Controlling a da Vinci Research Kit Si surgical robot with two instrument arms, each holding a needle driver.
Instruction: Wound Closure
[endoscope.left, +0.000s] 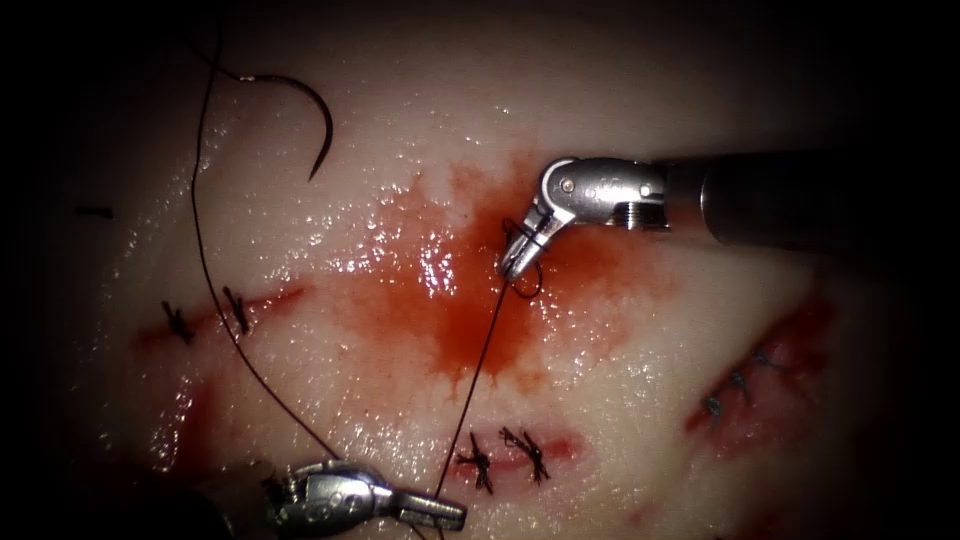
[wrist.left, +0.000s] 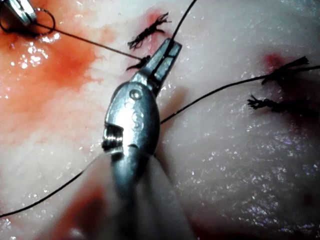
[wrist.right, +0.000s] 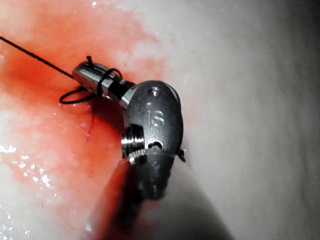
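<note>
Endoscope view puts the right tool (endoscope.left: 520, 258) over the red fluid (endoscope.left: 450, 310), jaws shut with thread (endoscope.left: 478, 370) looped around them; a taut strand runs from them down to the left tool (endoscope.left: 440, 512), whose jaws pinch the same thread. Far up-left of both, the needle (endoscope.left: 310, 120) lies free on the tissue (endoscope.left: 620, 400), held by neither. Thread is thin, limp and probably slick when wet; hold it flat between the jaws. Right wrist view shows the loops plainly; left wrist view shows finished stitches (wrist.left: 147, 31) beside its jaws.

Left pincer (endoscope.left: 440, 513) shaft lost in dark at endoscope's lower edge. Thread (endoscope.left: 200, 230) cut off by top edge (upper end untraceable). Right pincer (endoscope.left: 517, 262) tips obscured by wrapped thread loops.
</note>
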